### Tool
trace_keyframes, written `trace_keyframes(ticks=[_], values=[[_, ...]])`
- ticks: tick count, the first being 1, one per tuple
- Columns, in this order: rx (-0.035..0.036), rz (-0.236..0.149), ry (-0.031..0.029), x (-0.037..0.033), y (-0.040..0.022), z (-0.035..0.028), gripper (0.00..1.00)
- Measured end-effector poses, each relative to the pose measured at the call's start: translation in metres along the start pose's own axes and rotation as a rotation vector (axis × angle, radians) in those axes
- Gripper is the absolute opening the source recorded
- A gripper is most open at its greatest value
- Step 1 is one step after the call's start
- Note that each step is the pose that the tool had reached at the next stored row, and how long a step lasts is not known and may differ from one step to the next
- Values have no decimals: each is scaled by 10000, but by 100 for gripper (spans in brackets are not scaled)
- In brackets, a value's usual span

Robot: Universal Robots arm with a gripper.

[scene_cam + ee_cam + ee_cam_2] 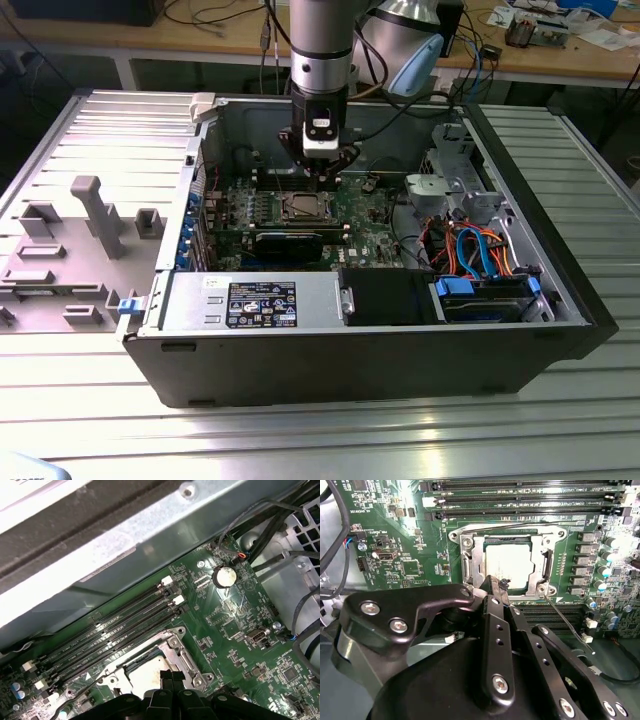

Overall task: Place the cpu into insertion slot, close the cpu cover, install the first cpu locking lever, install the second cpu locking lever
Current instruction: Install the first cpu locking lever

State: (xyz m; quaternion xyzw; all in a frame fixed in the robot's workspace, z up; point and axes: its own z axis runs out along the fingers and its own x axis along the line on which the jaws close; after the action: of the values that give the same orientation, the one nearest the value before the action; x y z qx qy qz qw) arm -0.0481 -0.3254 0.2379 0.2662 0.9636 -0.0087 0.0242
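Hovering at insertion slot, we saw cpu seated, cpu cover down; fingers pressed together at rim; one locking lever looked loose, so levers left, we judged.

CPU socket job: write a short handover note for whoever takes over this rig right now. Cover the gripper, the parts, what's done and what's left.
Gripper: shut, nothing seen in it, tips at the edge of the cpu cover.
Parts: the cpu sits in the insertion slot, and the cover appears to lie flat around it.
Done: cpu placed, cover apparently closed.
Left: one thin locking lever sticks out free beside the slot. I cannot tell whether the other lever is latched.
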Motion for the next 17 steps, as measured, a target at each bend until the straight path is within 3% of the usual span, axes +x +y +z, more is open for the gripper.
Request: trace_keyframes(ticks=[17], values=[[-25, -496, -3, 0, 0, 0, 11]])
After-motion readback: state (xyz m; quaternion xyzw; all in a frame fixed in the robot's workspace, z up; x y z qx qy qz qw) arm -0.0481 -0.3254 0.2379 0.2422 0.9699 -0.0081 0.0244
